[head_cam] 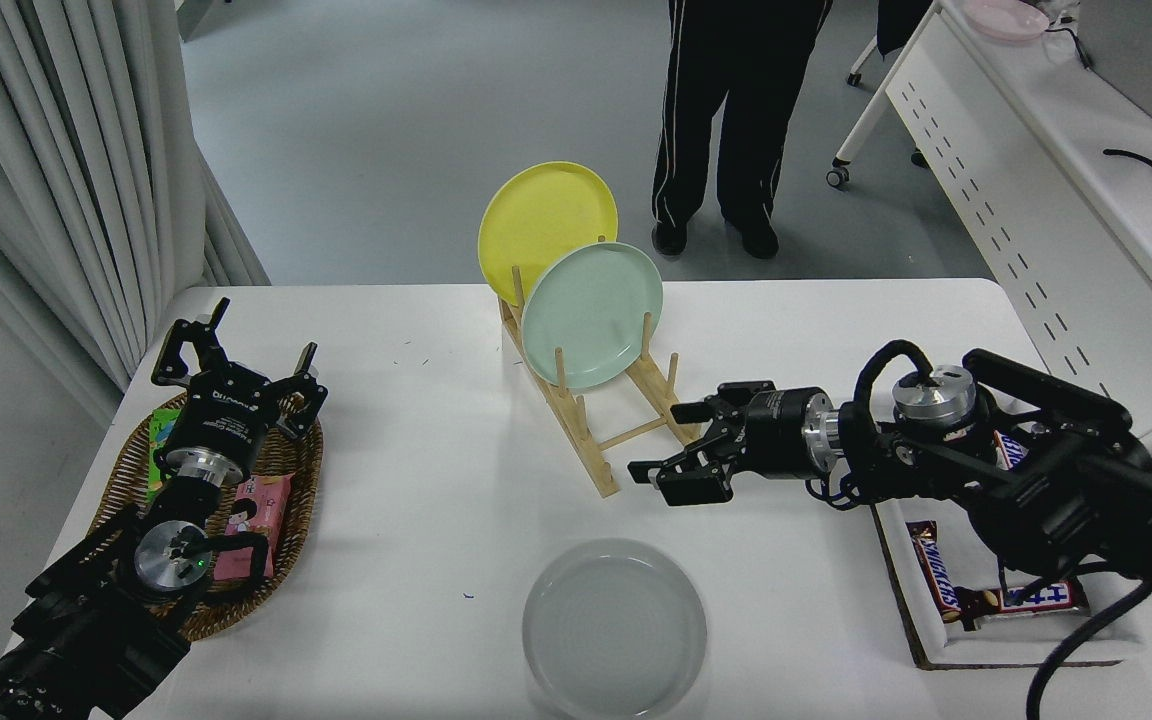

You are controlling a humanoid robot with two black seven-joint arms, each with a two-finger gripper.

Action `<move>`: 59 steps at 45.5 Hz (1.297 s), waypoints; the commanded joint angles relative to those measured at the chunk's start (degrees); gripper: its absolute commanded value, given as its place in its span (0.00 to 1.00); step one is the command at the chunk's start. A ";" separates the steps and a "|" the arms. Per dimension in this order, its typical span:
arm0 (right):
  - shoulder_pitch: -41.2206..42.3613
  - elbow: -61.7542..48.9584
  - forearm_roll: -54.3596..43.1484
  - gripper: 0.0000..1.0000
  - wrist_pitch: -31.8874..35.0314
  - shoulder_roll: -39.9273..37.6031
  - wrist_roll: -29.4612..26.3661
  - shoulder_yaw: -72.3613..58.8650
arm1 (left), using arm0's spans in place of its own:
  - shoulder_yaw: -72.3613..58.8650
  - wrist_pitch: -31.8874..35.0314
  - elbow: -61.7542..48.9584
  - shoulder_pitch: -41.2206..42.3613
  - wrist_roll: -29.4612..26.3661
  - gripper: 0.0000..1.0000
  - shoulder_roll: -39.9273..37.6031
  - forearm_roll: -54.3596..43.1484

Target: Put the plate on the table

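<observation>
The plate (614,628) lies flat on the tabletop (416,470), near the front edge and a little right of the middle, with nothing touching it. The right pincer (681,450) hangs above the tabletop behind the plate and well clear of it, its fingers spread wide and holding nothing — it sits just beside the near end of the wooden rack (604,420). The right arm (986,465) reaches in from the right edge, crossing over a white tray (936,640) that holds chocolate bars (941,585).

The rack stands in the middle of the tabletop and carries two plates upright between its pegs: a yellow plate (546,225) at the back and a mint green plate (591,312) in front of it, partly overlapping it.

At the lower left the left pincer (236,365) is parked over a wicker basket (306,470), its fingers open and empty. In the basket I can make out a pink packet (258,510) and a green one (160,440).

Beyond the far side of the tabletop a person (726,110) in dark trousers stands on the grey floor — only the legs show. A white perforated-panel desk (1016,210) on wheels runs along the right, and pale curtains (66,160) hang at the left.
</observation>
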 commanded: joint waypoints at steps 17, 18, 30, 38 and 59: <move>-1.09 -7.17 -18.52 1.00 19.09 0.64 9.60 11.71 | 0.02 0.00 0.03 0.00 0.00 1.00 0.03 0.00; -1.44 -8.14 -19.75 1.00 19.62 1.17 10.57 12.15 | 0.02 0.00 0.03 0.00 0.00 1.00 0.03 0.00; -6.10 -20.27 -38.21 1.00 27.52 7.94 25.50 19.36 | 0.02 0.00 0.03 0.00 0.00 1.00 -0.05 0.00; -11.19 -20.63 -47.18 1.00 31.22 8.82 32.11 24.11 | 0.02 0.00 0.03 0.00 0.00 1.00 0.03 0.00; -22.80 -20.46 -50.97 1.00 34.83 11.46 35.72 32.81 | 0.02 0.00 0.03 0.00 0.00 1.00 -0.05 0.00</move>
